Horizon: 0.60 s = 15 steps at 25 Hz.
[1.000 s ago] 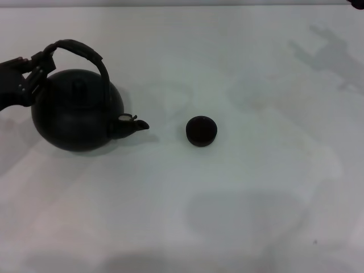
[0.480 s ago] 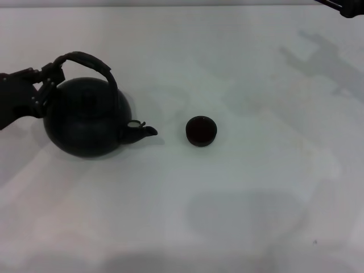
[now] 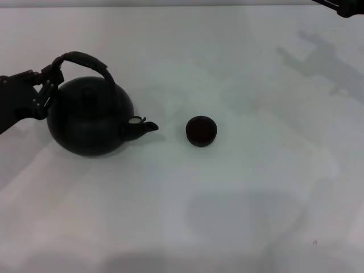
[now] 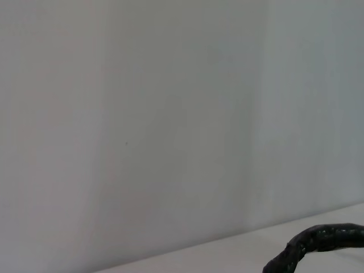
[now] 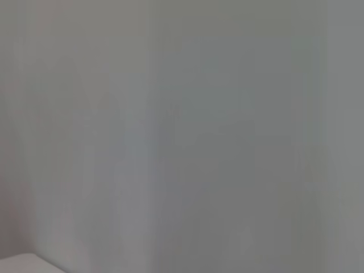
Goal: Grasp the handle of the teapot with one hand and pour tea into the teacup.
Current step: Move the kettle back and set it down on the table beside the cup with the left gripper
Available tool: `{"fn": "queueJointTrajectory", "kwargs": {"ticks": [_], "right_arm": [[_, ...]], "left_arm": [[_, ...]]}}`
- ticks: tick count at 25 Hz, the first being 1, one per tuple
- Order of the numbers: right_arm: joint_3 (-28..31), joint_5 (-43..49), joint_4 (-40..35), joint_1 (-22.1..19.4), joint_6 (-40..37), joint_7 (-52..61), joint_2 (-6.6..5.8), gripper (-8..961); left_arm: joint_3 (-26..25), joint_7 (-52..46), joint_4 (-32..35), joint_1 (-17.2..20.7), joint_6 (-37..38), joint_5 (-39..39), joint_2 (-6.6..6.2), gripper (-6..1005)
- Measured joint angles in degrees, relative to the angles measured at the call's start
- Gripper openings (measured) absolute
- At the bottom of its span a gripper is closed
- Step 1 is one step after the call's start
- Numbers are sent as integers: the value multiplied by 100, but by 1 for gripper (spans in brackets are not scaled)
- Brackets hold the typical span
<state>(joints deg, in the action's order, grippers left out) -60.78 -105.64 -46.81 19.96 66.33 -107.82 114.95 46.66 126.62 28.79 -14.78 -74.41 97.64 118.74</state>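
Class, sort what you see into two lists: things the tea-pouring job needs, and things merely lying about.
Needed: teapot; its handle, held at its left end by the left gripper; teacup.

Lying about: nothing loose on the table; right arm parked top right.

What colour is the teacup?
Dark brown-black, seen best in the head view: teacup.

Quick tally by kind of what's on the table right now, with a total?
Teapots: 1, the black teapot, its handle held by the left gripper
Teacups: 1, the dark teacup, standing apart from the spout
Total: 2 things on the white table
The right gripper barely shows at the far right corner.
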Motion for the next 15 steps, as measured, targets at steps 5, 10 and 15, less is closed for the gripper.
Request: {"fn": "queueJointTrajectory", "kwargs": {"ticks": [5, 10, 15], "right_arm": [[13, 0, 2, 6, -13, 0, 1, 765], [21, 0, -14, 14, -22, 0, 1, 765], [8, 0, -11, 5, -24, -1, 1, 764]], "left_arm": [[35, 60, -3, 26, 103, -22, 3, 137], [45, 136, -43, 53, 131, -29, 16, 138], [25, 234, -95, 79, 118, -10, 18, 239]]}}
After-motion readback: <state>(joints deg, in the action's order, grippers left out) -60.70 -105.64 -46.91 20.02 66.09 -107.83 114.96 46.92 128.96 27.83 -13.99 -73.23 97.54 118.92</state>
